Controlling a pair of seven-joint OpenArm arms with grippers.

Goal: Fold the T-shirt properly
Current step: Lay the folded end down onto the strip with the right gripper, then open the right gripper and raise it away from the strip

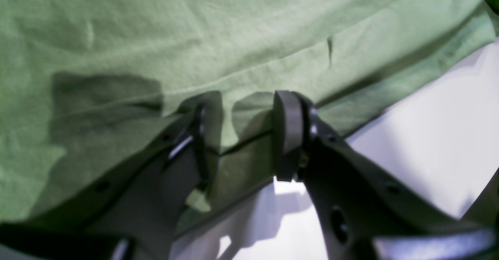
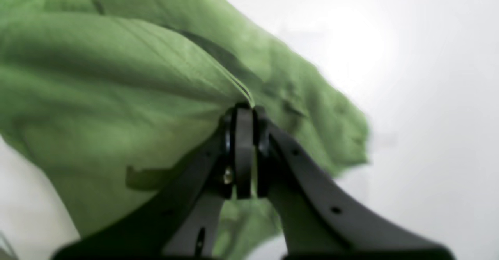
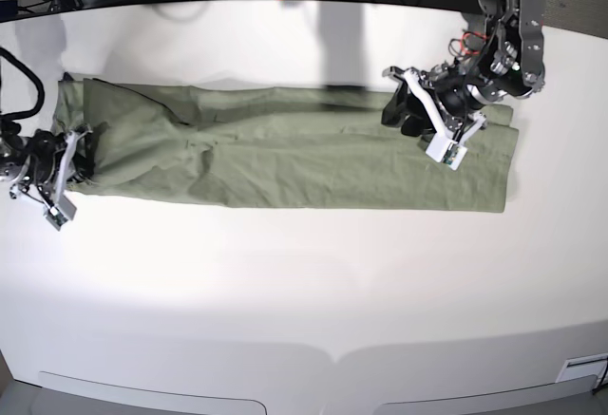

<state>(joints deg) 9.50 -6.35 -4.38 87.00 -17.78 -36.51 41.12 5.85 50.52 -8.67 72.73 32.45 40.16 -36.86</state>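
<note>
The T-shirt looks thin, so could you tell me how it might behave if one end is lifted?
The T-shirt would likely sag: it lies flat and wrinkled. It probably bunches when gripped, as cloth puckers at the shut right hand. It seems light.

My left gripper [image 1: 237,135] hangs with its two dark fingers [image 1: 287,127] parted, straddling the hem edge of the wrinkled green T-shirt [image 1: 218,38]. Cloth fills most of the view; bare white table [image 1: 436,143] shows at lower right.
</note>
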